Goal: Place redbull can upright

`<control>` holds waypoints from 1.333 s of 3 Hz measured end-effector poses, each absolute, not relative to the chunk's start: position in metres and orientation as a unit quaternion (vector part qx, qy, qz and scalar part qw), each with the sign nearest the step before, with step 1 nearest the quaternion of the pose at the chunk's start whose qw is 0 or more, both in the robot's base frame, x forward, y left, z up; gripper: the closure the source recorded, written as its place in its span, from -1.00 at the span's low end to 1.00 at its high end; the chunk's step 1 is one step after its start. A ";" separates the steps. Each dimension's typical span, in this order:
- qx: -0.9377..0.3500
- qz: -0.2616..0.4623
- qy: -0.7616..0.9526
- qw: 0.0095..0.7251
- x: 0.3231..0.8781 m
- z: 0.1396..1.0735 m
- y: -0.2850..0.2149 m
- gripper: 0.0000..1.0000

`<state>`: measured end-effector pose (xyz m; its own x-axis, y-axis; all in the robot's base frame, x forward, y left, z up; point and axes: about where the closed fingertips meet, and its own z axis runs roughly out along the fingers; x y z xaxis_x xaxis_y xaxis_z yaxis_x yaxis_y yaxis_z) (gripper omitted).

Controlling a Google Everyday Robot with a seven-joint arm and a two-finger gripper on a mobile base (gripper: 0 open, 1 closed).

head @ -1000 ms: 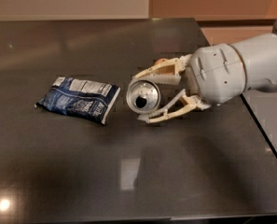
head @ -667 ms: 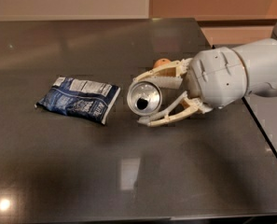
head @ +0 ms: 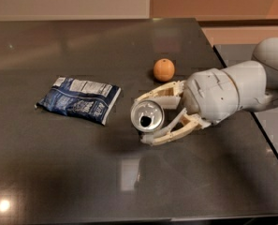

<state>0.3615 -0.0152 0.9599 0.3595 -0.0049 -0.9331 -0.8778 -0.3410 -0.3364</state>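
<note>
The redbull can (head: 148, 116) is held tilted in the air just above the dark table (head: 59, 172), its silver pull-tab end with the open mouth facing the camera. My gripper (head: 142, 120) reaches in from the right and is shut on the can, one cream finger (head: 159, 93) along its upper side and the other along its lower side. The can's body is mostly hidden behind its end and the fingers. A shadow sits on the table under the can.
A flat blue-and-white snack bag (head: 80, 100) lies left of the can. An orange (head: 164, 70) rests behind the gripper. The table's right edge (head: 251, 111) runs under my arm, with a lower grey surface beyond it.
The gripper with the can has shifted slightly toward the camera and lower in view. The orange behind it, mostly hidden before, now shows in full.
</note>
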 end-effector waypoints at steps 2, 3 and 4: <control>-0.663 0.473 0.339 0.470 0.361 0.948 -0.025 1.00; -0.652 0.447 0.370 0.487 0.359 0.960 -0.014 1.00; -0.631 0.408 0.411 0.516 0.358 0.977 -0.003 1.00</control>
<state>0.3575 -0.0028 0.9768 0.3301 -0.0976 -0.9389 -0.9395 -0.1297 -0.3169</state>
